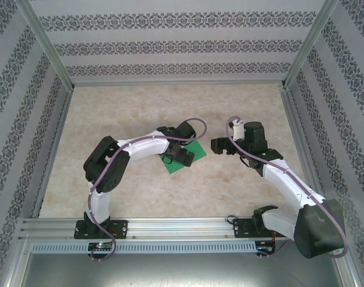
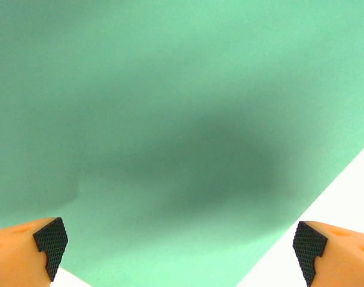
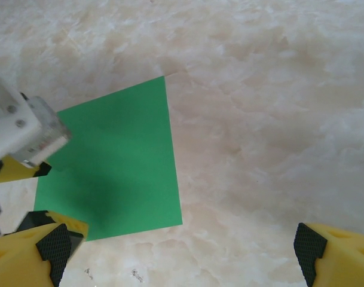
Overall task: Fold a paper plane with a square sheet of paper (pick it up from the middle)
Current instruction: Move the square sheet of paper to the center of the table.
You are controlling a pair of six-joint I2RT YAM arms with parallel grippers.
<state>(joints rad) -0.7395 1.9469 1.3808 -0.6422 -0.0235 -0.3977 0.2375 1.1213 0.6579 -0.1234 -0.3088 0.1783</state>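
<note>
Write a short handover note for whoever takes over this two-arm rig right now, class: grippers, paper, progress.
Left gripper: open, low over the square sheet of paper, gripping nothing.
Right gripper: open, empty, over bare table beside the sheet.
Sheet: flat on the table, no crease visible.
Done: nothing folded.
Left: pick it up from the middle, then make every fold.

Pale marbled worktop (image 1: 140, 107) beneath me, floral-striped walls (image 1: 170, 45) around three sides, silver metal rail (image 1: 182, 226) along my near edge
</note>
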